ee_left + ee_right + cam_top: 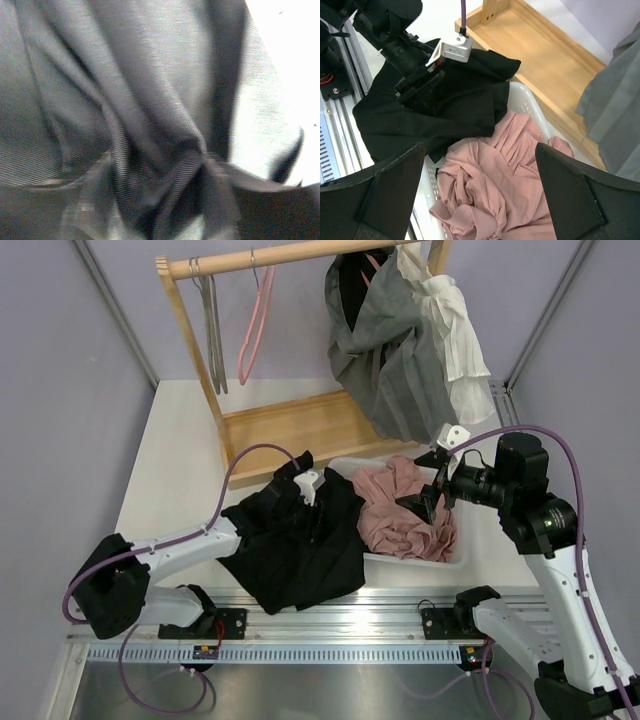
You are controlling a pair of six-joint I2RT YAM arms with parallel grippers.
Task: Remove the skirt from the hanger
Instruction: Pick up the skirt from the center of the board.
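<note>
The gray pleated skirt (395, 370) hangs at 1 o'clock in the overhead view from the wooden rail (290, 254), crowded between a black garment (345, 295) and a white one (455, 330); its hanger is hidden in the bunch. It looks light, limp and slippery, so it will likely sag and slide rather than hold any shape. The waistband close under the rail seems the best place to take hold, since a pinch of the pleats alone would probably just stretch them. Toward 7 o'clock, a black cloth (300, 550) sprawls mostly on the counter, with only its edge over the white basket (522, 102); whether it is a skirt, or hides a hanger, I cannot tell. The left gripper (312, 502) is buried in its folds, and its jaws stand half open, though I cannot tell whether they are moving. The right gripper (480, 200) hangs spread wide and empty above the crumpled pink garment (405, 515) in the basket.
</note>
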